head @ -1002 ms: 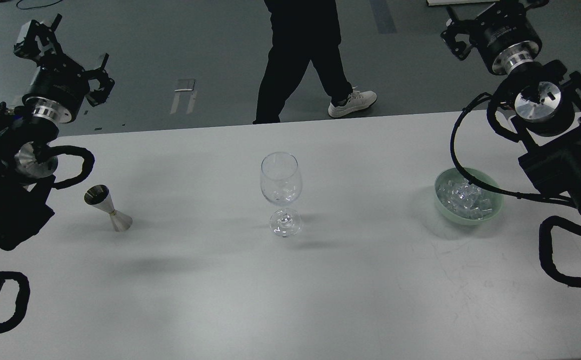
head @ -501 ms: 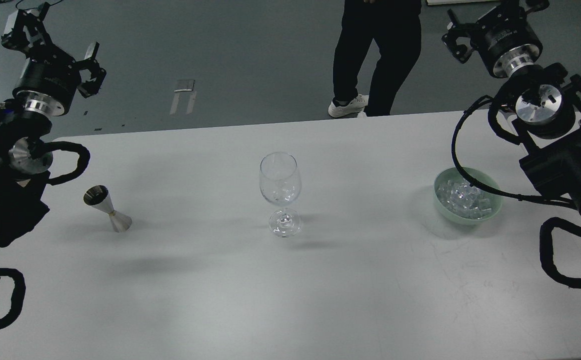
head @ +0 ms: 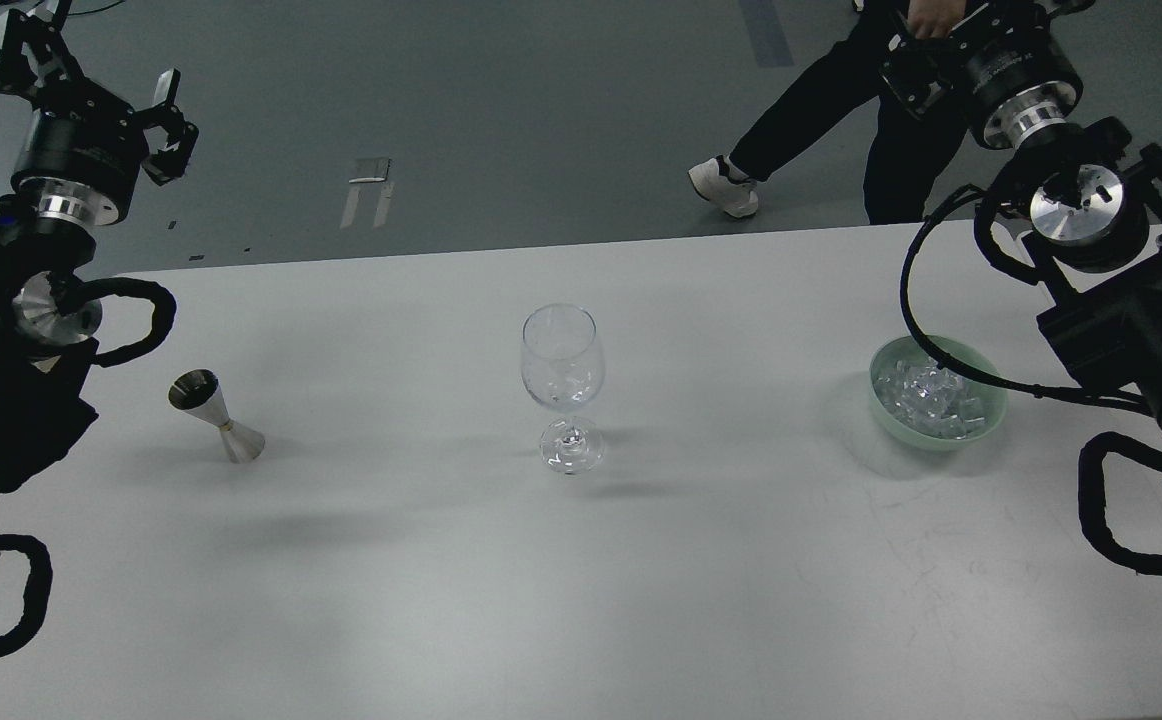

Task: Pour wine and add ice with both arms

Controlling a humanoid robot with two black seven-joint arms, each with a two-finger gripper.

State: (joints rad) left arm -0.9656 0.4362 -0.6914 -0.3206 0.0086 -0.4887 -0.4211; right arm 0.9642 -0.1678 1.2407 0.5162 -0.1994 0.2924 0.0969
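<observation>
A clear stemmed wine glass (head: pixel 562 385) stands upright in the middle of the white table (head: pixel 641 570). Its bowl looks empty. The ice (head: pixel 931 392) is a heap of several small clear cubes in a pale green bowl (head: pixel 981 425) at the right. My left gripper (head: pixel 86 75) is raised at the far left, beyond the table's back edge, fingers spread and empty. My right gripper (head: pixel 951 35) is raised at the top right, dark against a person's clothes.
A steel jigger (head: pixel 216 415) stands at the left of the table, below my left arm. A person in black trousers and white shoes (head: pixel 821 110) walks behind the table's back edge, close to my right gripper. A black cable (head: pixel 916 320) loops over the green bowl.
My left gripper has moved up and to the left, away from the table. The person has walked from the middle to the right behind the table. My right arm has hardly moved.
</observation>
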